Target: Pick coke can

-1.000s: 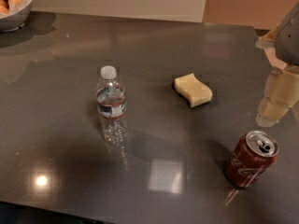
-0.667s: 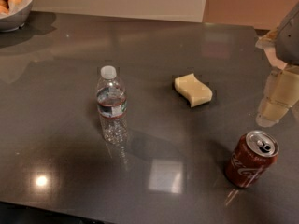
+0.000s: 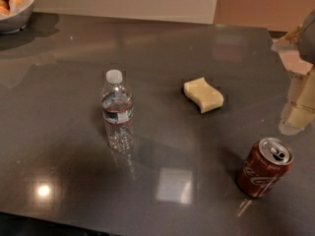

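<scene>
The coke can is dark red with white script and a silver top. It stands upright on the dark grey table at the front right. My gripper is at the right edge of the view, above and to the right of the can, apart from it. Its pale finger parts show, partly cut off by the frame edge.
A clear plastic water bottle with a white cap stands left of centre. A yellow sponge lies in the middle, behind the can. A bowl of round pale food sits at the back left corner. A wall runs behind the table.
</scene>
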Tool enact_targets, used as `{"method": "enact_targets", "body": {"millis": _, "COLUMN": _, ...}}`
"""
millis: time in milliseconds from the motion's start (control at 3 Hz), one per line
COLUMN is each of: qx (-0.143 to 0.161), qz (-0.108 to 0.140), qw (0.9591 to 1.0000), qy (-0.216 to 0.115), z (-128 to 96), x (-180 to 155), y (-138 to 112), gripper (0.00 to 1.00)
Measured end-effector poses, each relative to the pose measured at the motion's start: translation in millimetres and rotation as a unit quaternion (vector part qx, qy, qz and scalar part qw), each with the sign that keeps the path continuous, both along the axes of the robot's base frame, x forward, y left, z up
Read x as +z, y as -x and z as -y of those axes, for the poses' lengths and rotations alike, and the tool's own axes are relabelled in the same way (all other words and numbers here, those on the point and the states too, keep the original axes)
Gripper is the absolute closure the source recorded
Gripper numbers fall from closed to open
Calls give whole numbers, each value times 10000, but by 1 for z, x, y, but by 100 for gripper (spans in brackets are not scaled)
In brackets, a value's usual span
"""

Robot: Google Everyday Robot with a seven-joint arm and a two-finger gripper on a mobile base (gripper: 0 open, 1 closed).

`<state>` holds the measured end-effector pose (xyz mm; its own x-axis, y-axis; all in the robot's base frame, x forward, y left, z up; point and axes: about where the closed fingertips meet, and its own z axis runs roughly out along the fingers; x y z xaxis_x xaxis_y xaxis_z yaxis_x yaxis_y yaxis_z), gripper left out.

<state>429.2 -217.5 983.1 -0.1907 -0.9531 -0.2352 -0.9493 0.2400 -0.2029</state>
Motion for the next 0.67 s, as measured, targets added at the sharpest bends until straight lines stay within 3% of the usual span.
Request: {"method": "enact_targets", "body": {"millis": 667, "qx": 432, "qz": -122, "qw": 9983, "qy": -382, "z": 7, "x": -12, "y": 37, "gripper": 0}}
